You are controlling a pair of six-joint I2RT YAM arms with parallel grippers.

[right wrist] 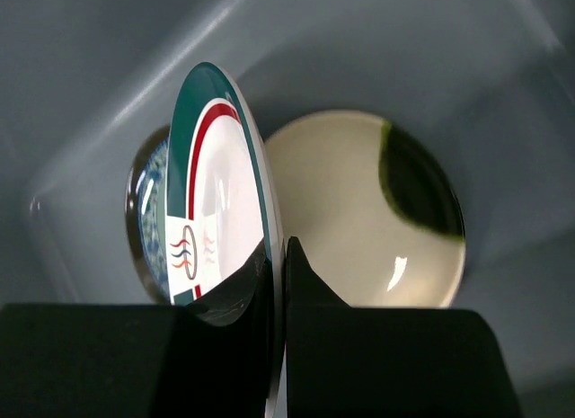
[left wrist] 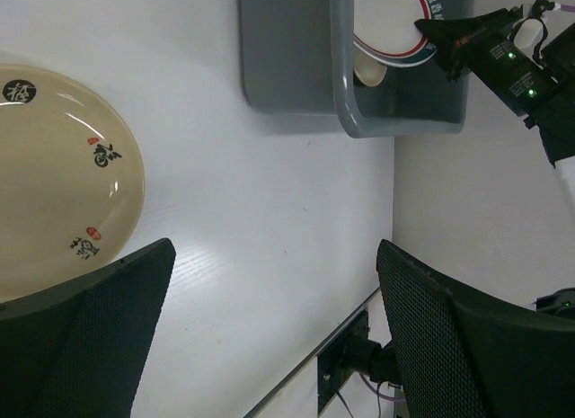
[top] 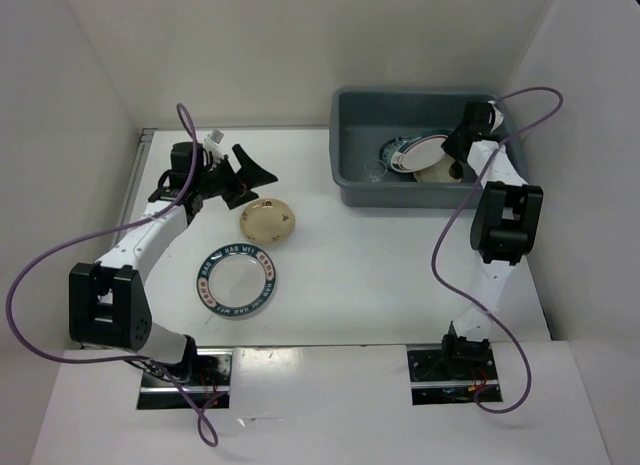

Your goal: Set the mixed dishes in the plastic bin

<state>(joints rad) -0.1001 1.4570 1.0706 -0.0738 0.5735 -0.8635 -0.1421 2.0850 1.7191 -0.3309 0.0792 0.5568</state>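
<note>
while the right gripper (right wrist: 275,265) pinches the banded plate (right wrist: 216,211), a white dish with teal and red rings round its rim, its two fingers pressed tight against the plate's two faces near the edge, the plate stands on edge inside the plastic bin (top: 350,115); whether its lower edge touches anything beneath cannot be told. under it on the bin floor lies a cream plate (right wrist: 350,220), face up, with a dark patch on its upper right side. to the left and partly behind the banded plate sits a small patterned plate (right wrist: 144,211), blue-toned, mostly hidden. a clear cup (top: 377,169) stands in the bin near its left wall. the bin rests at the far right of the white table (top: 380,275). out on the table, well apart from the bin, a beige plate (top: 267,221) with small red and black marks lies flat, and nearer the arm bases lies a lettered plate (top: 238,279), white with a dark teal rim. the left gripper (top: 243,178) hangs just behind the beige plate, its fingers spread wide with nothing between them.
</note>
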